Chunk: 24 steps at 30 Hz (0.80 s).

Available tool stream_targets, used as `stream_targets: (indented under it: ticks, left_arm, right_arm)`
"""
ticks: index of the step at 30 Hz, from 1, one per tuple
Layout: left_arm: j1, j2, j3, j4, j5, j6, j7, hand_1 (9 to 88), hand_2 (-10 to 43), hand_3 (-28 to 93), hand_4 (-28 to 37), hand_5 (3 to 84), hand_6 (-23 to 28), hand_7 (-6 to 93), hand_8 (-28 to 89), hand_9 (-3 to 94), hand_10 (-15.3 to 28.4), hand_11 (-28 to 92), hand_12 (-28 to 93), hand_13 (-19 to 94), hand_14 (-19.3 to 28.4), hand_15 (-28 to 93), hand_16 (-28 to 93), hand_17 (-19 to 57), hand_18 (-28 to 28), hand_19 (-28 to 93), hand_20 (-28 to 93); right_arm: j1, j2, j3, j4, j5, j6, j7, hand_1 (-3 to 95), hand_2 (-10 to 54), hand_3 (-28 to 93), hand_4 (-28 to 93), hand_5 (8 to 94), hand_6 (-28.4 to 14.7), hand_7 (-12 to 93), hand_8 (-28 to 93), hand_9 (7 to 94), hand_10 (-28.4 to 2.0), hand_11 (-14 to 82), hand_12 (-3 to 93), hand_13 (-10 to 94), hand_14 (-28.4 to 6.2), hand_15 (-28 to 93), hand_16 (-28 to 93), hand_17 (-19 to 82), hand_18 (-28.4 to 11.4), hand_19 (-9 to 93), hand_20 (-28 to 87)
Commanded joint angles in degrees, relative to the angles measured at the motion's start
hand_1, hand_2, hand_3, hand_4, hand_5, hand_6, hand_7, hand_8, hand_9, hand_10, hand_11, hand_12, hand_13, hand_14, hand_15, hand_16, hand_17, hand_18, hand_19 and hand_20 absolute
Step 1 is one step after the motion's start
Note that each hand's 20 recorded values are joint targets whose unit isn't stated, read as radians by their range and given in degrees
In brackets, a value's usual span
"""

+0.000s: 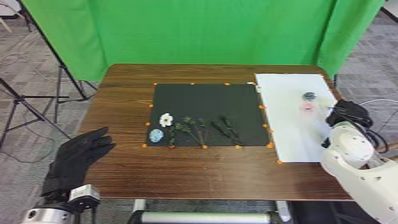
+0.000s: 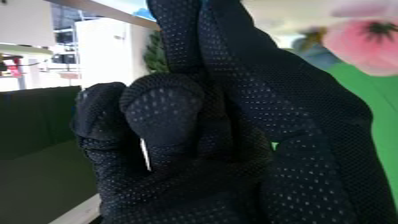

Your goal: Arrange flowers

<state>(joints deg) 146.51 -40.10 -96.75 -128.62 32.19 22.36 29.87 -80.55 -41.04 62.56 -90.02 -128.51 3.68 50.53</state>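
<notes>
My left hand (image 1: pixel 73 159) is open over the table's left front corner. At the right edge of the white sheet (image 1: pixel 295 135), my right hand (image 1: pixel 348 113) has its fingers curled. In the right wrist view, a leafy green sprig (image 2: pixel 155 54) sticks out past the fingertips of my right hand (image 2: pixel 218 175), its lower part hidden by the glove. On the sheet lie a pink flower (image 1: pixel 307 106) and a blue-grey flower (image 1: pixel 309 95); the pink flower (image 2: pixel 378 44) also appears large in the wrist view. The black mat (image 1: pixel 204 100) holds a white flower (image 1: pixel 166 119), a blue flower (image 1: pixel 156 135) and several green stems (image 1: pixel 226 128).
Orange dots edge the mat on the brown table (image 1: pixel 187 175). A green curtain (image 1: pixel 204 35) hangs behind the table, and a black stand (image 1: pixel 60 67) rises beyond its left side.
</notes>
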Motion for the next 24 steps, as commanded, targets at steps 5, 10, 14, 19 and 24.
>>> stream_targets:
  ticks: [5,10,14,19,24]
  left_arm:
    - [1.2,-0.14,-0.18,-0.26,-0.20,0.29,0.36,27.7,4.4,82,-20.0,44.2,12.8,19.9,-11,39.1,21.7,39,10,27,27.8,66,-14,-9.3,22.4,60,9]
    - [1.6,-0.19,-0.26,-0.41,-0.31,0.47,0.40,27.6,4.4,82,-20.0,44.2,12.9,19.9,-11,39.1,21.8,39,10,27,27.9,66,-14,-9.3,22.4,60,9]
    - [1.7,-0.46,-0.56,-0.42,0.01,0.13,-0.02,27.7,4.5,82,-20.0,44.2,12.9,19.8,-11,39.1,21.8,39,10,27,27.9,66,-14,-9.3,22.4,60,9]
    - [2.3,-0.60,-1.28,-0.69,0.12,0.26,-0.16,27.6,4.5,82,-20.0,44.2,12.8,19.8,-11,39.1,21.9,39,10,27,27.9,66,-14,-9.3,22.4,60,9]
    - [3.0,-0.74,-2.52,-0.86,0.11,0.39,-0.36,27.6,4.5,82,-20.0,44.2,12.9,19.8,-11,39.2,21.9,39,10,27,27.9,66,-14,-9.3,22.4,60,9]
  right_arm:
    - [2.3,1.8,-1.3,-3.2,-3.9,5.8,-1.1,58.3,-9.5,80,-28,81.3,-1.2,27,4,91.7,-7.3,13.2,38.4,81,-2.6,73,22,51,-17.1,93,29]
    - [1.2,2.2,-0.4,-4.8,-4.4,5.9,-1.6,58.2,-9.5,81,-28,81.9,-1.3,27,5,92.0,-7.4,13.2,38.4,81,-2.4,74,22,52,-17.2,93,30]
    - [0.7,2.5,-0.4,-6.5,-4.3,6.4,-1.7,58.5,-9.5,81,-28,82.4,-1.5,26,5,92.2,-7.4,13.2,38.4,82,-2.4,74,23,52,-17.2,93,31]
    - [0.7,2.8,-1.8,-11.0,-3.4,6.6,-3.5,58.4,-9.5,81,-28,82.7,-1.7,26,5,92.5,-7.4,13.2,38.4,82,-2.6,74,23,53,-17.5,93,31]
    - [2.0,1.5,-4.8,-16.8,-1.1,5.6,-7.2,58.4,-9.5,81,-28,82.9,-1.9,25,6,92.6,-7.6,13.3,38.6,82,-2.7,74,23,53,-17.7,93,32]
